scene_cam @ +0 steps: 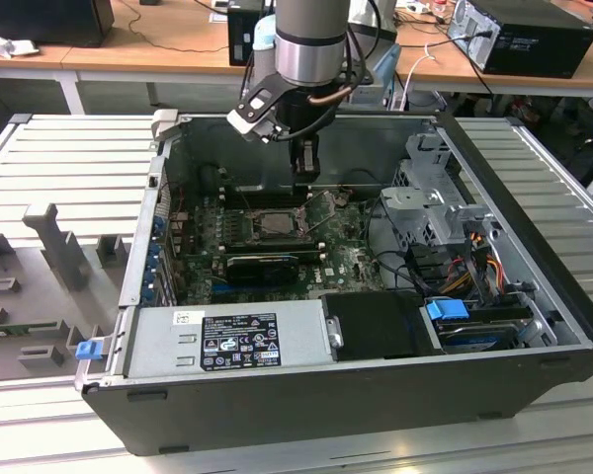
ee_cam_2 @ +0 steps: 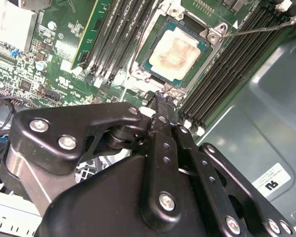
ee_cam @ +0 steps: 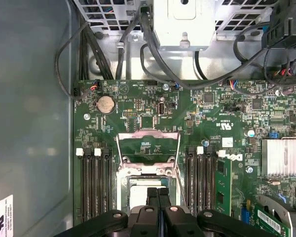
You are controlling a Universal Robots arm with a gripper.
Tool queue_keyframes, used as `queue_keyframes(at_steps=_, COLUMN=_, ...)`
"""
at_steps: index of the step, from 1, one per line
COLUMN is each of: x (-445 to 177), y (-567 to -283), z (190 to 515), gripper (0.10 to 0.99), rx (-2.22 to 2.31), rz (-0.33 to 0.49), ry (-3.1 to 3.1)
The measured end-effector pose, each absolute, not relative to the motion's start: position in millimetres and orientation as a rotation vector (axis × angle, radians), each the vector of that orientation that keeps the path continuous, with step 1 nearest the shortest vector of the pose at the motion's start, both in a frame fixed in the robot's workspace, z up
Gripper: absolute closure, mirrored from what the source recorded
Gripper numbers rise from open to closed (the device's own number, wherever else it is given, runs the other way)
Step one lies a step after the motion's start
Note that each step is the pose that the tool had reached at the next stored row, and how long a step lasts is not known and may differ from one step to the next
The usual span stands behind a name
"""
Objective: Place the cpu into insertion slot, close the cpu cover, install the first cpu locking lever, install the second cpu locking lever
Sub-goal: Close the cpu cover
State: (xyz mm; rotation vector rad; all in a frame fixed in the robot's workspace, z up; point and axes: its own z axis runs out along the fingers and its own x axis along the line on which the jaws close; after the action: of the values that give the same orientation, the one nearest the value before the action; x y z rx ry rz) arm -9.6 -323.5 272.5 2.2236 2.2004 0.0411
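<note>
standing by the open computer case (scene_cam: pixel 306 410) on the slatted counter (scene_cam: pixel 59 158), i see the arm (scene_cam: pixel 311 39) reaching down into it. the end effector (ee_cam_2: pixel 163 98) is clenched, its fingers pressed flat together with nothing between them. the cpu (ee_cam_2: pixel 180 49) lies in the insertion slot (ee_cam_2: pixel 213 35), pale face up, its green edge square with the surround. in the first wrist view the cpu cover (ee_cam: pixel 148 133) is swung open on the far side of the slot from the fingertips, with green board showing through its window. i cannot tell whether it stands upright or lies back. a thin wire locking lever (ee_cam_2: pixel 259 29) stands clear to one side.

step in hand, by my reading: closing the cpu cover. placement looks done, and the lever i can see is not latched.

notes for doing it well:
1. use the shut fingertips as one blunt pusher. contact the metal frame of the cover only, never the chip face.
2. push behind the free edge so that the plate turns about its hinge (do not press straight down on it).
3. keep travel slow and force low, as the plate looks thin and likely to bend.
4. stay clear of the wire lever and of the memory slots (ee_cam_2: pixel 113 34) beside the socket.
5. check that the chip sits level before the plate meets it. a tilted chip risks damage.
</note>
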Motion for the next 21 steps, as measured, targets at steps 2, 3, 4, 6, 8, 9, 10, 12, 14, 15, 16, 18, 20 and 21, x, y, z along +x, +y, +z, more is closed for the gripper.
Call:
queue_keyframes(at_steps=2, x=-8, y=-323, z=272, gripper=0.98, rx=2.224, rz=0.041, ry=2.201)
queue_keyframes(at_steps=3, x=-8, y=-323, z=272, gripper=0.98, rx=2.224, rz=0.041, ry=2.201)
queue_keyframes(at_steps=4, x=-7, y=-323, z=272, gripper=0.98, rx=2.224, rz=0.041, ry=2.201)
queue_keyframes(at_steps=6, x=-5, y=-323, z=272, gripper=0.98, rx=2.224, rz=0.041, ry=2.2)
queue_keyframes(at_steps=8, x=-3, y=-323, z=272, gripper=0.98, rx=2.224, rz=0.041, ry=2.2)
queue_keyframes(at_steps=9, x=-2, y=-323, z=272, gripper=0.98, rx=2.224, rz=0.041, ry=2.2)
queue_keyframes(at_steps=10, x=-2, y=-323, z=272, gripper=0.98, rx=2.224, rz=0.041, ry=2.2)
queue_keyframes(at_steps=12, x=0, y=-323, z=272, gripper=0.98, rx=2.224, rz=0.041, ry=2.201)
queue_keyframes(at_steps=14, x=2, y=-323, z=272, gripper=0.98, rx=2.224, rz=0.041, ry=2.201)
queue_keyframes(at_steps=15, x=3, y=-323, z=272, gripper=0.98, rx=2.224, rz=0.041, ry=2.201)
queue_keyframes(at_steps=16, x=4, y=-323, z=272, gripper=0.98, rx=2.224, rz=0.041, ry=2.2)
queue_keyframes(at_steps=18, x=6, y=-323, z=272, gripper=0.98, rx=2.224, rz=0.041, ry=2.2)
queue_keyframes(at_steps=20, x=9, y=-323, z=272, gripper=0.98, rx=2.224, rz=0.041, ry=2.2)
queue_keyframes(at_steps=21, x=13, y=-323, z=272, gripper=0.98, rx=2.223, rz=0.041, ry=2.201)
